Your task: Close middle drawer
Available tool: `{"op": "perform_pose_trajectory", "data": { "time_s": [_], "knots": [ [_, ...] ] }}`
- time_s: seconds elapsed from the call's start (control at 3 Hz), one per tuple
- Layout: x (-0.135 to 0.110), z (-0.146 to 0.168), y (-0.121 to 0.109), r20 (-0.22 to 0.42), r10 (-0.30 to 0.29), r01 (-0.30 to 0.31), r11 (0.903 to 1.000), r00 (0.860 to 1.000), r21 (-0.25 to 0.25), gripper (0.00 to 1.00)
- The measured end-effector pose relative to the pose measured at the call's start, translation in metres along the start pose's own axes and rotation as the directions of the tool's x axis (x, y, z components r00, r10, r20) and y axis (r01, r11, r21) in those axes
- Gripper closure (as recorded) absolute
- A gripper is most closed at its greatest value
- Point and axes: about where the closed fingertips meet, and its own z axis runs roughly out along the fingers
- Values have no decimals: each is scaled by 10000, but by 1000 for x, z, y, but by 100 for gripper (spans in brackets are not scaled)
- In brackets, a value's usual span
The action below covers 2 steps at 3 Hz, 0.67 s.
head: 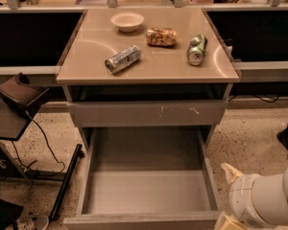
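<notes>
The middle drawer is pulled far out of the cabinet and is empty, with its front at the bottom edge of my view. My gripper is low beside the right corner of that front, partly cut off. It is open and holds nothing. I think it is there to push the front inward

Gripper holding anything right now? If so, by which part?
No. The gripper is partly cut off at the bottom edge of the view, beside the right front corner of the open middle drawer. No hold on anything shows.
</notes>
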Motion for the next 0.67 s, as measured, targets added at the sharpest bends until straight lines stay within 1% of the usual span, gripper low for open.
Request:
{"op": "perform_pose_trajectory", "data": {
  "time_s": [0.33,0.67],
  "knots": [
    [3,14,17,276,-234,233,9997,9993,31,0],
    [20,48,48,883,-265,243,9993,9957,270,0]
  ]
}}
